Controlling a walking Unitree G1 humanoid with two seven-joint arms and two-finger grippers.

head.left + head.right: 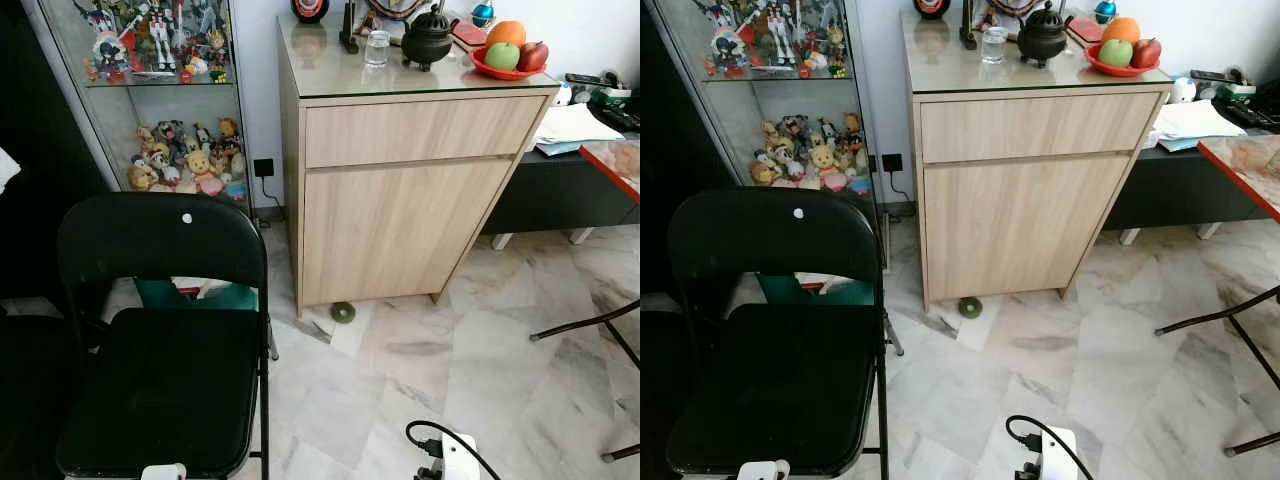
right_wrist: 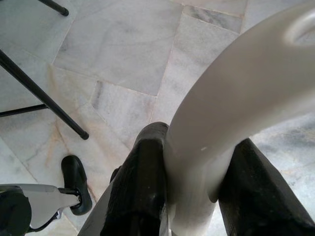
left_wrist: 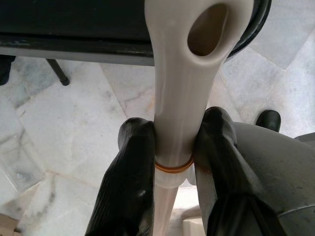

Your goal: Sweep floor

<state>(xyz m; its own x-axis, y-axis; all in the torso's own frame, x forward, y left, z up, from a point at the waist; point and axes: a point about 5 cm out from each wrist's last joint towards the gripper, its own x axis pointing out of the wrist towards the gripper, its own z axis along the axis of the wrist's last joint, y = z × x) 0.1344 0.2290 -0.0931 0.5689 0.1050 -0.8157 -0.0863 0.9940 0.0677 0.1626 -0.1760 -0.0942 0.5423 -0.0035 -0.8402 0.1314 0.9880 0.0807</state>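
Two claws, left claw (image 3: 173, 147) and right claw (image 2: 197, 169), each grip one handle (image 3: 179, 103).

Black chair (image 1: 160, 340) — wooden cabinet (image 1: 400, 190) behind.

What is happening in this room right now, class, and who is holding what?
A humanoid robot stands on a marble floor facing a wooden cabinet, with a black folding chair to its left. Its left gripper is closed around a cream handle, and its right gripper clamps another cream handle. A small green disc lies by the cabinet's foot.
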